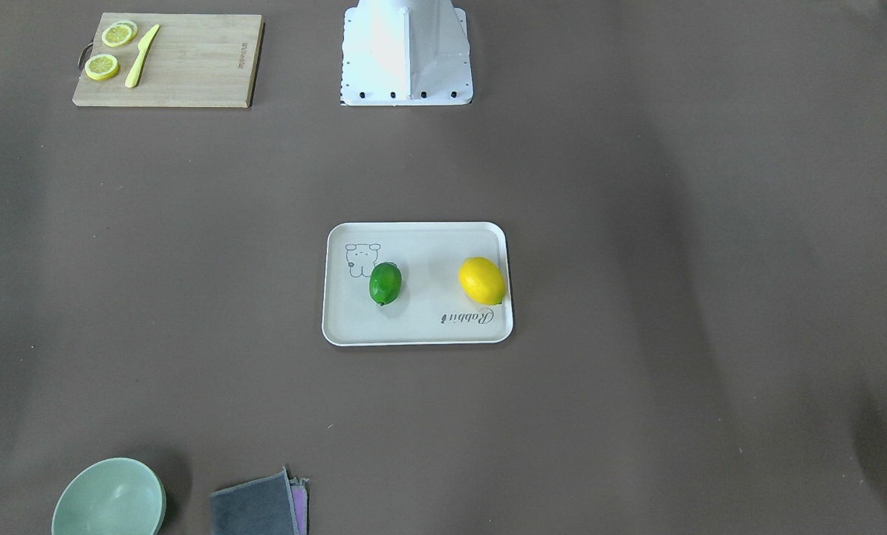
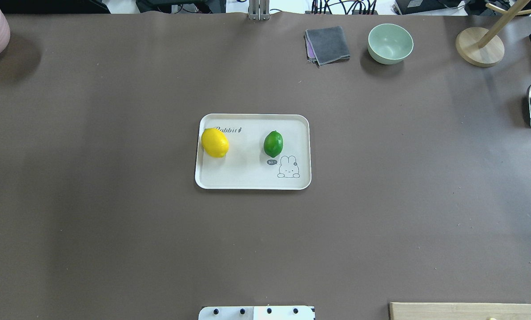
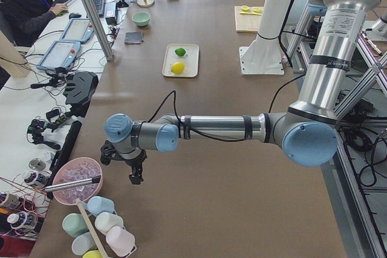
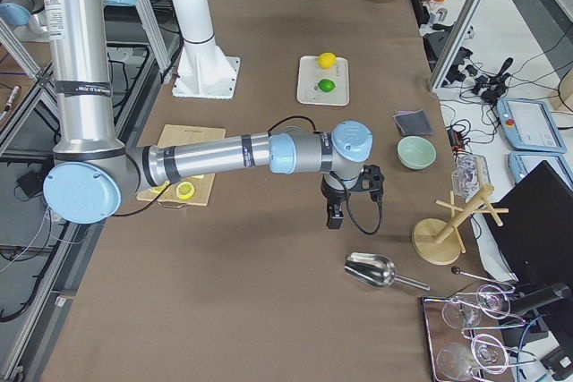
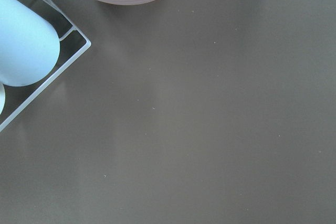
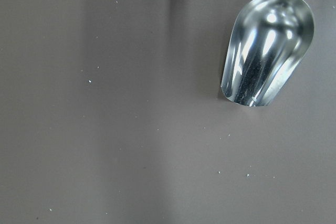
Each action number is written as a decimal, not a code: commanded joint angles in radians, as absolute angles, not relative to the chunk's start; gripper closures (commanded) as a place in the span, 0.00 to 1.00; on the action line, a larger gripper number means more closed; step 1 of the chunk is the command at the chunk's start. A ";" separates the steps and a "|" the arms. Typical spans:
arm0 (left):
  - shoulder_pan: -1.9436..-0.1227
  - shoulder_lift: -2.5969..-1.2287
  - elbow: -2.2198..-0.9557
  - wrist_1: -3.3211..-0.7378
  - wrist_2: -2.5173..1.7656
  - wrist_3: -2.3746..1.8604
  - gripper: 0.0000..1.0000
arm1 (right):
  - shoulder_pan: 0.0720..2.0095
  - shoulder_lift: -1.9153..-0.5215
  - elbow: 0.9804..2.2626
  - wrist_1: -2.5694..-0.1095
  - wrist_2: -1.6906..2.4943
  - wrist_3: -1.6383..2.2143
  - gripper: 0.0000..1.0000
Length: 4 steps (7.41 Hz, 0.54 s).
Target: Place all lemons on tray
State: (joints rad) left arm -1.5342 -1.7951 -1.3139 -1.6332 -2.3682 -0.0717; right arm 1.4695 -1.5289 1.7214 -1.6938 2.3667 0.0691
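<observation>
Roughly crosswise on the tray [image 2: 247,178] lie yellow lemon [image 2: 215,142] and green lemon [image 2: 273,143]

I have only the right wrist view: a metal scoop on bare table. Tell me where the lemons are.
Observer: Both lie on the tray: the yellow lemon by the rim on the robot's left, the green lemon near the middle.
Operator: Report the left arm.
Observer: The left gripper hangs beside a pink bowl, far from the tray; I cannot tell how its jaws stand.
Operator: List any other lemon pieces.
Observer: Two slices lie on a cutting board beside a yellow knife; no whole fruit there.
</observation>
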 commanded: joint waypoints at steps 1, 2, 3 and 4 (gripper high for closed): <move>-1.537 -1.790 -1.316 -1.638 -2.368 -0.107 0.02 | 1.470 -1.529 1.723 -1.694 2.367 0.069 0.00; -1.536 -1.790 -1.315 -1.641 -2.370 -0.109 0.02 | 1.470 -1.529 1.723 -1.694 2.367 0.069 0.00; -1.536 -1.790 -1.336 -1.647 -2.368 -0.098 0.01 | 1.470 -1.529 1.723 -1.694 2.367 0.069 0.00; -1.536 -1.789 -1.354 -1.649 -2.368 -0.092 0.01 | 1.470 -1.528 1.724 -1.694 2.368 0.071 0.00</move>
